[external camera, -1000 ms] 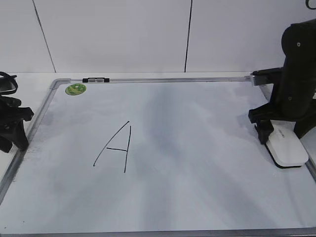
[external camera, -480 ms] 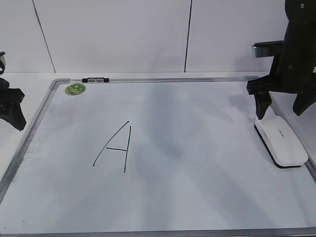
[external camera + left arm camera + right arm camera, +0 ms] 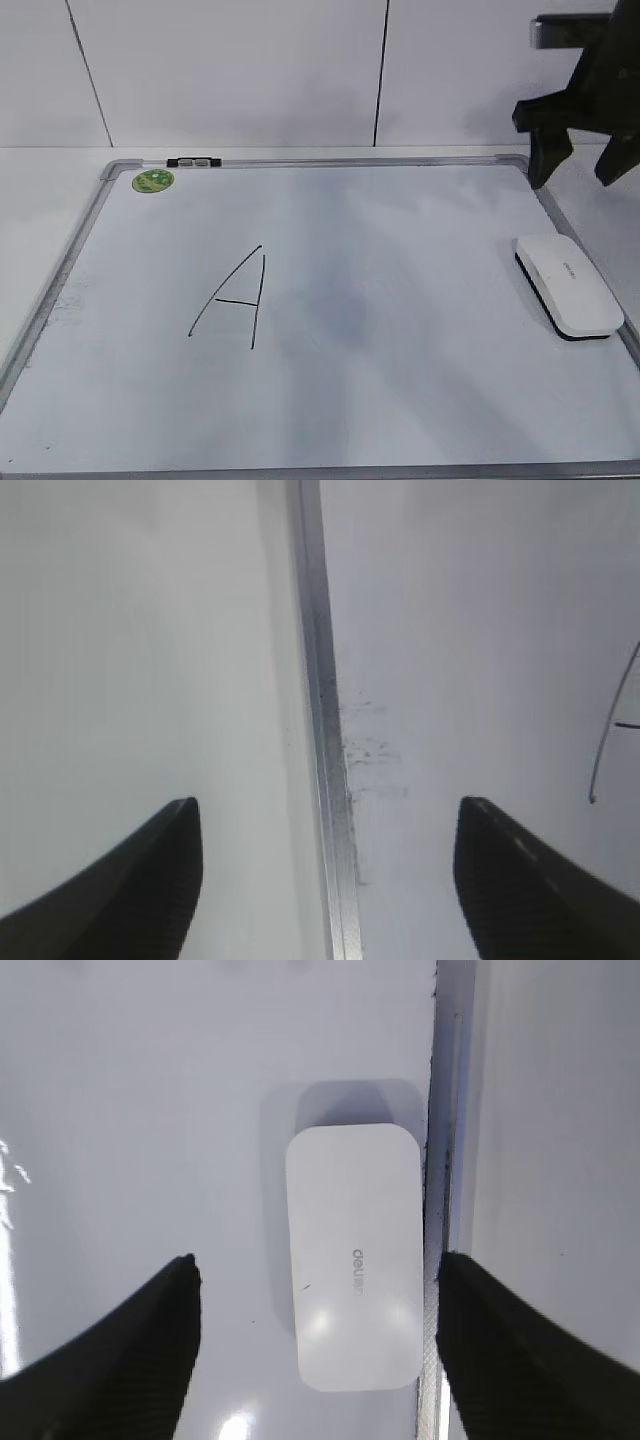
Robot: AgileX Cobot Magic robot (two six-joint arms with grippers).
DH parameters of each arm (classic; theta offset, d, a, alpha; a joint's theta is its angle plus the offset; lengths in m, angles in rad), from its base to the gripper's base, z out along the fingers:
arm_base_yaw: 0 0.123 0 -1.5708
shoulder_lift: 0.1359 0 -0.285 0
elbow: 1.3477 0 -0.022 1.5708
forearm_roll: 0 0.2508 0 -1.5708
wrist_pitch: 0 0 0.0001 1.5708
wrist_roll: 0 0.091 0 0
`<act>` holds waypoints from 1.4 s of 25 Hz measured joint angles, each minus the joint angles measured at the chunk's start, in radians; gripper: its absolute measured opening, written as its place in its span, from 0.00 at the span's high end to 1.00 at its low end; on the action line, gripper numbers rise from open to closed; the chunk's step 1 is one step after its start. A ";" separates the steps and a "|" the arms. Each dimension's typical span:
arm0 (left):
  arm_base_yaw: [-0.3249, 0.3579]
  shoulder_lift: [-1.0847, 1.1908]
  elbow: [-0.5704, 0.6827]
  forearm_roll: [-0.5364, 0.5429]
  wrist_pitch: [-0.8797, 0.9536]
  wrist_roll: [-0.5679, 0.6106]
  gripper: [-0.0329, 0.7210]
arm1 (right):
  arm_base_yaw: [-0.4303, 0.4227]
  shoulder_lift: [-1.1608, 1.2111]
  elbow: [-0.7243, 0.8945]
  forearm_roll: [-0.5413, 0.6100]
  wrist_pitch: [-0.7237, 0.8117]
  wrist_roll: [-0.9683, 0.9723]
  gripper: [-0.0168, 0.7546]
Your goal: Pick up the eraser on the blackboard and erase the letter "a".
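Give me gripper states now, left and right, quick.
Left gripper: open, empty, over the blackboard's left frame edge.
Right gripper: open, empty, above the eraser, not touching it.

matte black right claw [image 3: 582, 150], tapered black fingers [image 3: 130, 1360]

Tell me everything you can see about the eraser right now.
The eraser is a white, smooth, plastic-looking block with rounded corners, a dark underside layer and small grey lettering on top. It lies flat on the blackboard, close beside the right frame edge, its long side running roughly along that edge. Nothing grips it: the right gripper hangs open above it, apart from it, with the eraser seen between the fingers in the wrist view.
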 joint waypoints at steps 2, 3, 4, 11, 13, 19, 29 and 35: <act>0.000 -0.060 0.000 0.000 0.016 0.000 0.18 | 0.000 -0.054 0.000 0.010 0.002 0.000 0.27; 0.000 -0.093 0.000 0.000 0.028 0.000 0.18 | 0.000 -0.085 0.000 0.015 0.002 0.000 0.27; 0.000 -0.126 0.000 0.002 0.035 0.000 0.18 | 0.000 -0.117 0.000 0.020 0.003 0.000 0.27; 0.000 -0.319 0.000 0.069 0.192 0.000 0.23 | 0.000 -0.332 0.020 0.044 0.018 -0.002 0.28; 0.000 -0.368 0.000 0.071 0.211 -0.006 0.24 | 0.000 -0.393 0.047 0.058 0.023 -0.004 0.28; 0.000 -0.572 0.000 0.065 0.218 -0.062 0.29 | 0.014 -0.565 0.141 0.070 0.029 -0.004 0.29; -0.095 -0.835 0.000 0.079 0.244 -0.066 0.31 | 0.019 -0.893 0.387 0.086 0.037 -0.004 0.29; -0.137 -0.985 0.062 0.079 0.245 -0.068 0.31 | 0.019 -1.110 0.508 0.127 0.039 -0.004 0.29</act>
